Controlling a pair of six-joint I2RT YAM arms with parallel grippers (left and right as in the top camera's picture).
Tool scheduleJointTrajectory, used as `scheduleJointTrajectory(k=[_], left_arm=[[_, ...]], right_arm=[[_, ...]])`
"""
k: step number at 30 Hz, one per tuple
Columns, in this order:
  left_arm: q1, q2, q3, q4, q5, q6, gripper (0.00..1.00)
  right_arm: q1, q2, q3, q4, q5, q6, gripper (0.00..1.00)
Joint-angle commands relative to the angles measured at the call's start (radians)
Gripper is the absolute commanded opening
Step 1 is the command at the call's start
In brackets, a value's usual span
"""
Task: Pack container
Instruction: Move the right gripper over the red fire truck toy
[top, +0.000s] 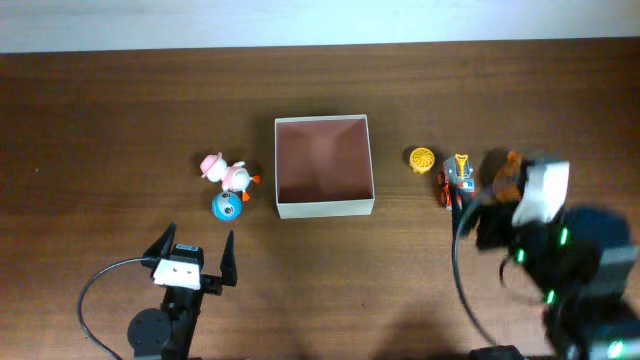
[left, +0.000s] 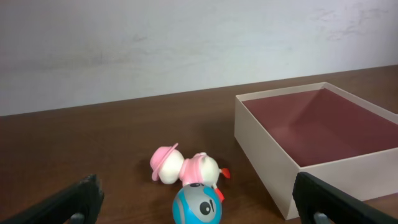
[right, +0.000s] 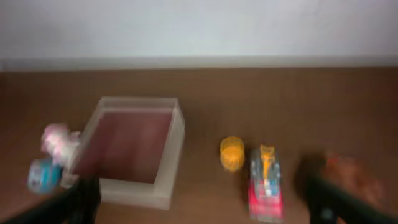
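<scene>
Lying between left jaws and right jaws, container (top: 324, 208); both pairs apart, empty.

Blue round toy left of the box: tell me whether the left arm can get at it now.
Probably yes. The left end effector stands open just short of the blue toy, bare table between them. The pink toy right behind it might get nudged.

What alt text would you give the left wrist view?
An open cardboard container, cream outside and pinkish-brown inside with nothing visible in it, sits at right on a brown wooden table. Left of it lie a pink-and-white toy and, nearer the camera, a blue round toy. The left gripper is open, fingers in both bottom corners.
</scene>
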Motion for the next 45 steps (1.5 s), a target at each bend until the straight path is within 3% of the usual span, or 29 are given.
scheduleJointTrajectory(k=[1, 5, 9, 22, 37, 45], left_arm=[[0.002, -0.008, -0.008, 0.002, 0.0, 0.016, 1.0], [0.002, -0.008, -0.008, 0.002, 0.0, 0.016, 1.0], [0.002, -0.008, -0.008, 0.002, 0.0, 0.016, 1.0], [0.002, -0.008, -0.008, 0.002, 0.0, 0.016, 1.0], [0.002, -0.007, -0.008, 0.002, 0.0, 0.016, 1.0], [0.002, -0.008, -0.008, 0.002, 0.0, 0.016, 1.0]], right_arm=[[-0.006, 0.192, 0.243, -0.124, -0.004, -0.095, 0.99], [-0.007, 0.376, 0.437, -0.289, 0.039, -0.209, 0.99], [-0.026, 0.502, 0.445, -0.312, 0.151, -0.172, 0.99], [-0.14, 0.827, 0.445, -0.293, 0.076, -0.202, 0.99], [-0.158, 1.075, 0.433, -0.298, -0.009, -0.226, 1.0], [-0.159, 1.132, 0.408, -0.282, -0.01, -0.225, 0.89]])
